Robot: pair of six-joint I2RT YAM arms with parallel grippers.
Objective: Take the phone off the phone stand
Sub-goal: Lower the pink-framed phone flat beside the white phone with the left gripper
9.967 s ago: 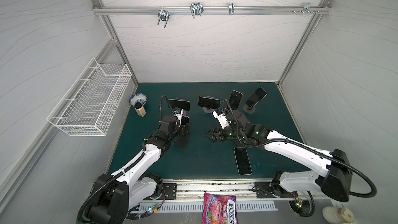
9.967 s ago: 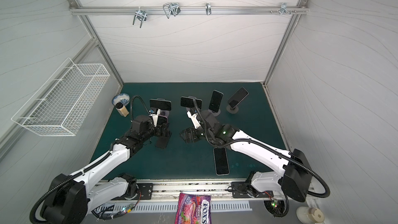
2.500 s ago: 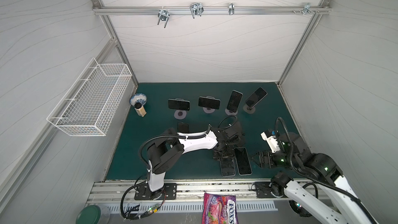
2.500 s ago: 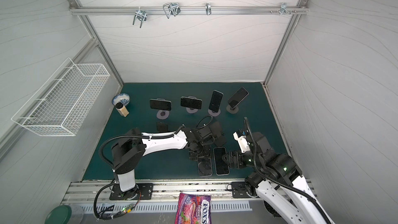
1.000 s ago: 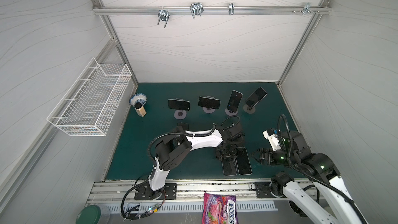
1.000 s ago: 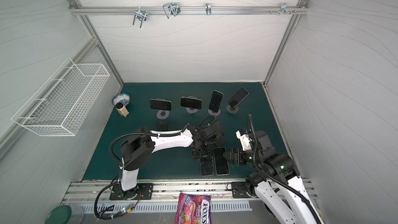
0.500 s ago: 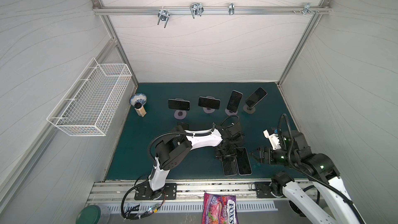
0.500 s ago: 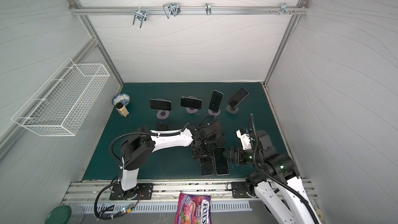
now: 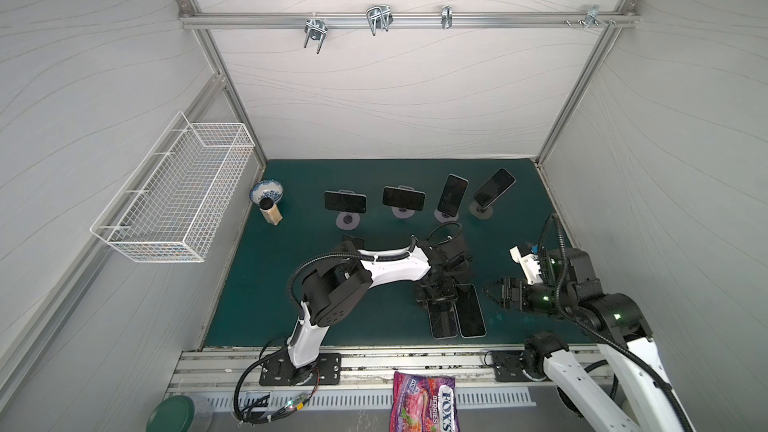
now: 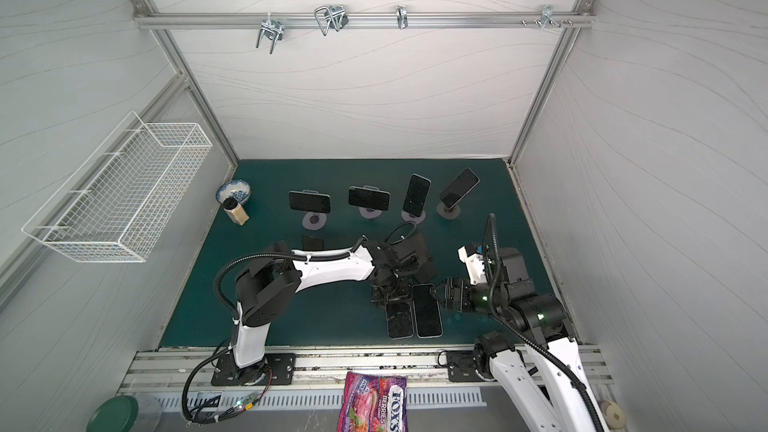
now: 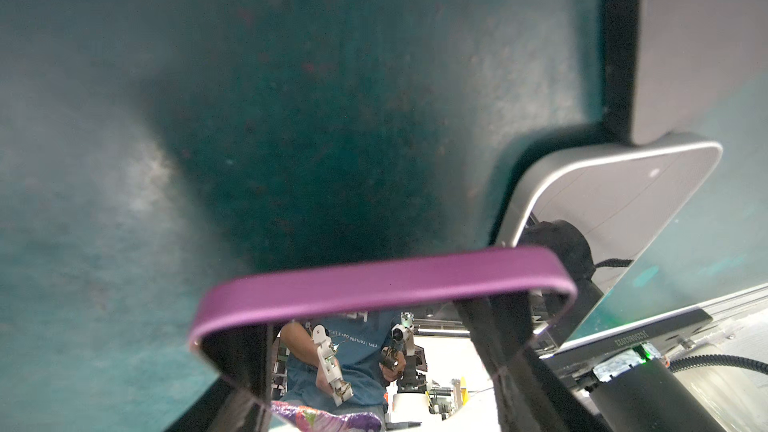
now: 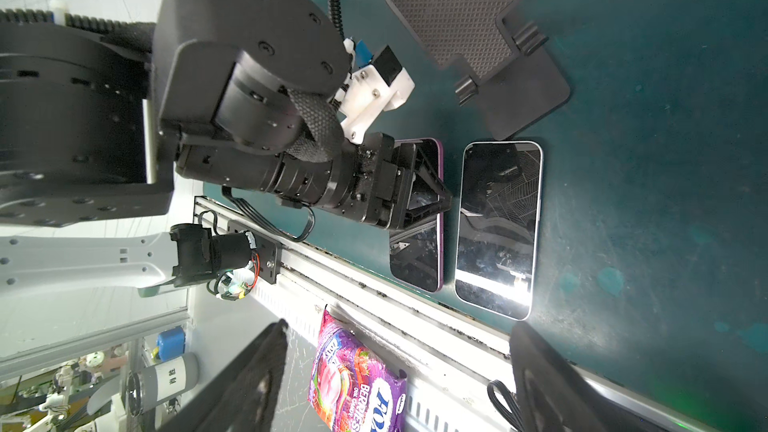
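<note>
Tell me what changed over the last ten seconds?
The left gripper carried the purple-edged phone rightward to the front, beside the flat silver-edged phone, and still clamps it. The right gripper, open, pulled back to the right. The four dark phones on stands stayed.

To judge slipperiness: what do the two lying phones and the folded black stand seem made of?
Purple phone: mirror-glossy glass face; satin frame, probably metal. Silver-edged phone: reflective glass, shiny rim, maybe metal. Folded stand: matte black, likely plastic; its diamond-textured pad could be rubber.
</note>
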